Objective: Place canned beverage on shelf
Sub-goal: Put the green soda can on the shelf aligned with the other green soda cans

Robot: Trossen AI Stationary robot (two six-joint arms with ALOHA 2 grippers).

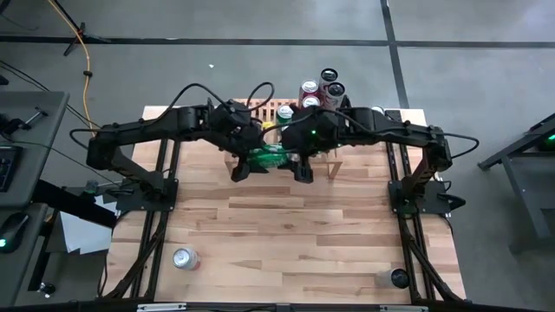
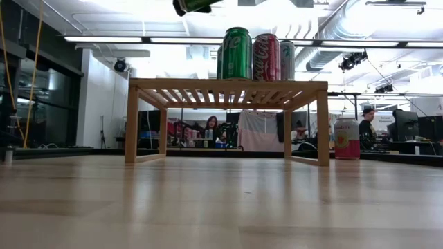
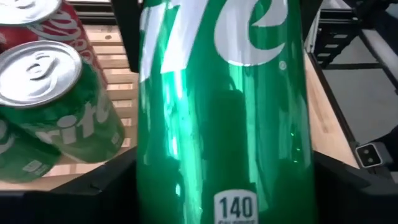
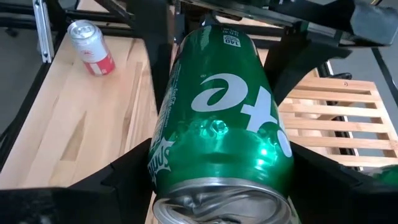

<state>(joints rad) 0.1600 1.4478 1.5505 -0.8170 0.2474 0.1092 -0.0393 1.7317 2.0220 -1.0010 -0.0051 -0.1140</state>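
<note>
A green soda can (image 1: 270, 156) hangs lying on its side between my two grippers, in front of and above the light-wood slatted shelf (image 2: 228, 86). My left gripper (image 1: 251, 160) is closing on one end of the can and my right gripper (image 1: 295, 160) is shut on the other. On the shelf stand a green can (image 2: 237, 52), a red can (image 2: 266, 57) and more behind them, upright on their bases. In the low view only the held can's lower edge (image 2: 194, 5) shows at the top. My left gripper is closing on the green can's sides near its end with the "140" print (image 3: 227, 205) between its two fingers (image 3: 102, 180). It comes at a slant from the table's left, the fingers lying along the can. The can is lifted clear and lies about level. My right gripper pinches the can's sides near its silver lid end (image 4: 217, 199) between its two fingers (image 4: 124, 177). It comes at a slant from the table's right, the fingers along the can. The can is clear of the shelf and table, lying on its side.
A red-and-silver can (image 1: 185, 258) stands on the table near the left front; it also shows in the right wrist view (image 4: 90, 46). A dark can (image 1: 397, 277) stands at the right front. A pink can (image 2: 346, 138) stands right of the shelf. People sit in the room beyond.
</note>
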